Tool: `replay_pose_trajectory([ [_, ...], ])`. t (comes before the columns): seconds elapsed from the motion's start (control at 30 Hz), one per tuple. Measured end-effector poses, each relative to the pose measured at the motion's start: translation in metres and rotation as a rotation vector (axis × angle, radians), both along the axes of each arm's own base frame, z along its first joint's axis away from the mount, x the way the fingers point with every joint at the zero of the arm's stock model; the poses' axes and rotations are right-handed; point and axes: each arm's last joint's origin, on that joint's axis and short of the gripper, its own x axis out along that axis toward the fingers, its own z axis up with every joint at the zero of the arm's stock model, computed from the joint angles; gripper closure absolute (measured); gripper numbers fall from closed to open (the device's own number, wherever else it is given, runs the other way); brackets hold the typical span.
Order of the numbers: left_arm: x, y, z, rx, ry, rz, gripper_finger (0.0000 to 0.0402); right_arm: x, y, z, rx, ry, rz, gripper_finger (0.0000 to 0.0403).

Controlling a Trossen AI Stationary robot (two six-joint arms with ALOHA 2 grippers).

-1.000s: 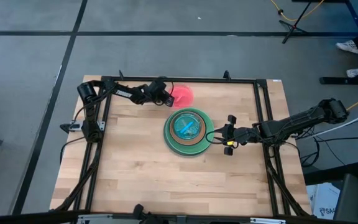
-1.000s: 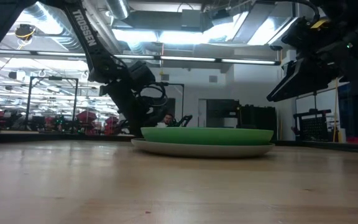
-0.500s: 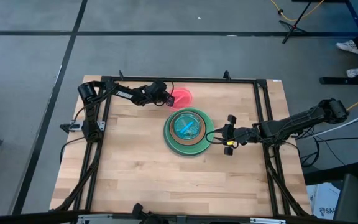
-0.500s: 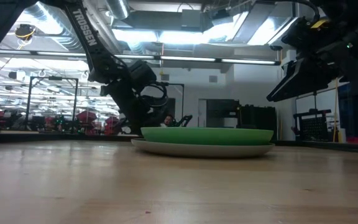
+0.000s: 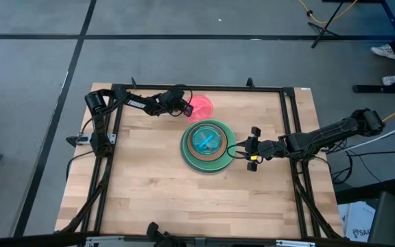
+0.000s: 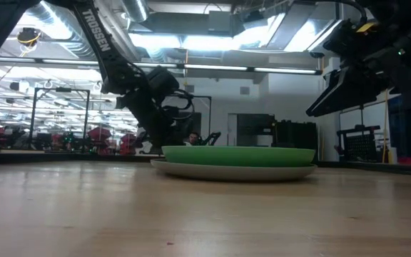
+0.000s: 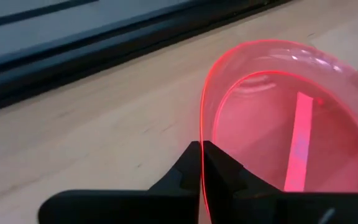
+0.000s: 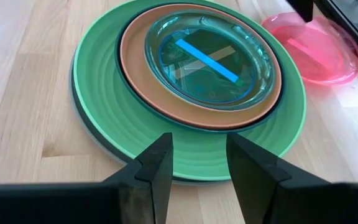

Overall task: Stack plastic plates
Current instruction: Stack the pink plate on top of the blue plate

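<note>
A stack of plates [image 5: 208, 143] sits mid-table, also seen in the low view [image 6: 234, 160]. It runs from grey at the bottom through mint green and dark teal to brown, with a translucent blue plate [image 8: 207, 59] on top. A translucent pink plate [image 5: 202, 104] lies beyond the stack, near the table's far edge. My left gripper [image 5: 186, 105] is at its left side, shut on it. My right gripper [image 5: 252, 148] is part open, slanting down, just right of the stack and pointing at it. The orange and lime plates are out of view. My left gripper [image 7: 202, 155] pinches the pink plate's rim [image 7: 202, 124] between its two fingers, at the plate's left side. The fingers come from the table's left, slanting down. The plate [image 8: 312, 46] sits tilted, its held side higher; I cannot tell whether its opposite side rests on the table.
A black frame rail [image 5: 197, 88] runs along the far edge just behind the pink plate, and more rails run down both sides [image 5: 295, 137]. Bare wood [image 5: 149, 185] stretches in front of the stack and to its left.
My left gripper has shut on the pink plate and risen a little. The stack and my right arm have kept still.
</note>
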Motion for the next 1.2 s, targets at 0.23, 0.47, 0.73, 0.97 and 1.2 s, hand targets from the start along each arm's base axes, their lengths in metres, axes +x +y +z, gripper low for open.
replay_pose_trajectory([
  [0.23,-0.002,-0.001,0.033,0.070,-0.067,-0.020,0.0400,0.000,0.000,0.000,0.001,0.000,0.000,0.0260],
  [0.47,-0.005,-0.012,0.074,0.142,-0.142,-0.082,0.0400,0.000,0.000,0.000,0.003,-0.002,-0.002,0.0260],
  [0.73,-0.003,-0.025,0.090,0.134,-0.204,-0.166,0.0400,0.000,0.000,0.000,0.003,-0.002,-0.001,0.0260],
  [0.97,0.010,-0.050,0.089,0.062,-0.245,-0.337,0.0399,0.000,0.000,0.000,0.004,-0.006,-0.001,0.0260],
  [1.2,0.022,-0.079,0.087,0.047,-0.226,-0.421,0.0399,0.000,0.000,0.000,0.004,-0.006,-0.001,0.0260],
])
